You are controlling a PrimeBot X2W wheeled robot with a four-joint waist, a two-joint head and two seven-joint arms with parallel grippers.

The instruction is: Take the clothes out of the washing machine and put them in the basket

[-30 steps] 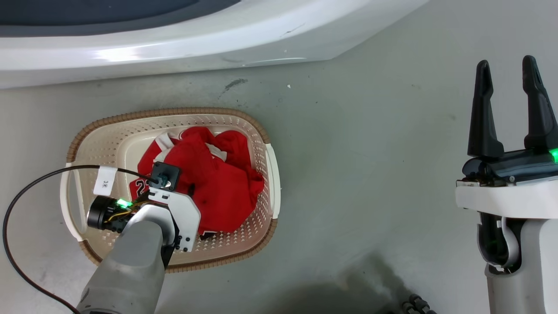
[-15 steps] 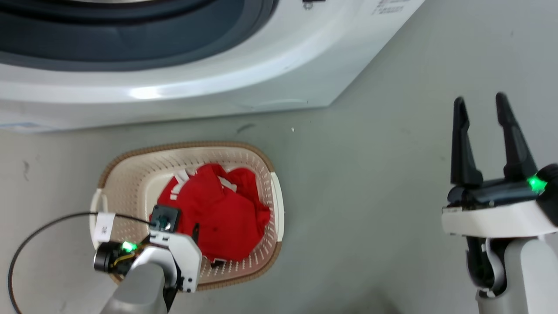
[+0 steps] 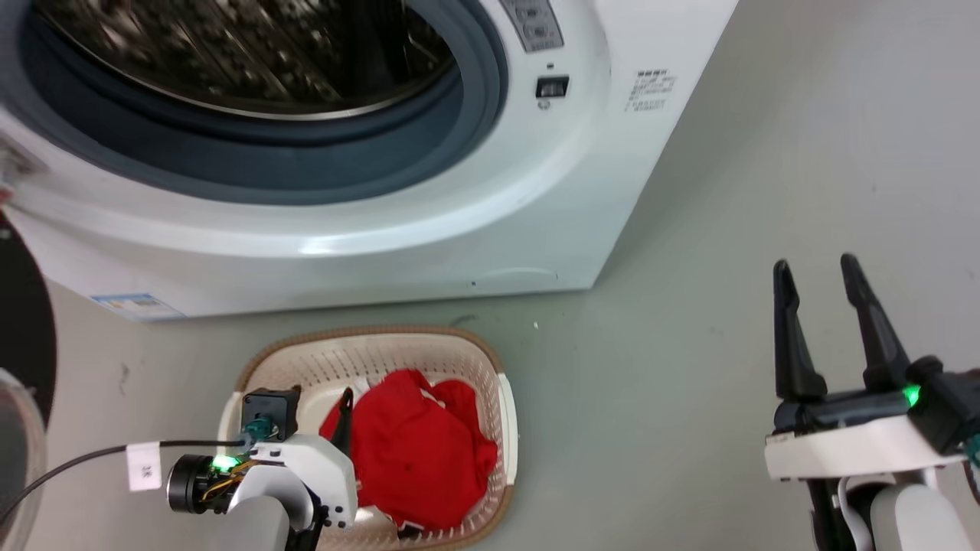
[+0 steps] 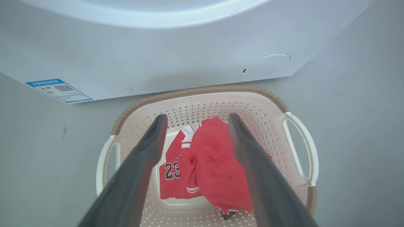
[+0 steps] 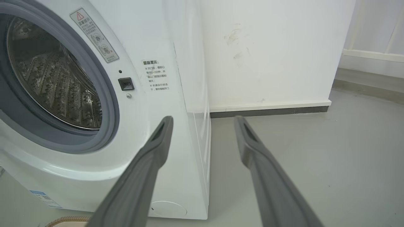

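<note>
**A:** What sits at the far left?

**B:** The washing machine's door (image 3: 27, 329) stands swung open, its black frame at the edge of the head view. Beside it a black cable (image 3: 76, 458) with a white tag runs to the left arm's wrist.

**A:** And the left gripper?

**B:** The left gripper (image 4: 197, 118) hangs over the basket (image 4: 202, 90). Its 2 dark fingers are spread apart with nothing between them, pointing down into it. I cannot tell whether a fingertip touches the cloth.

**A:** Where are the clothes?

**B:** The clothes (image 4: 214, 164) lie in a red heap inside the basket, toward its right side in the head view. One piece is a jersey (image 4: 176, 171) marked "23" in dark numerals, on the heap's left in the left wrist view. White trim shows near the top of the heap.

**A:** And the basket itself?

**B:** It stands on the grey floor (image 3: 689, 344), just in front of the washing machine (image 3: 551, 199). A blue label (image 4: 58, 90) is stuck low on the machine's front, at the left.

**A:** The machine?

**B:** Its grey-rimmed porthole is open, and the perforated steel drum (image 3: 253, 53) shows through it.

**A:** The right side?

**B:** The right gripper (image 3: 815, 268) is well apart from the basket, over bare floor. Its fingers are parted and hold nothing.
</note>
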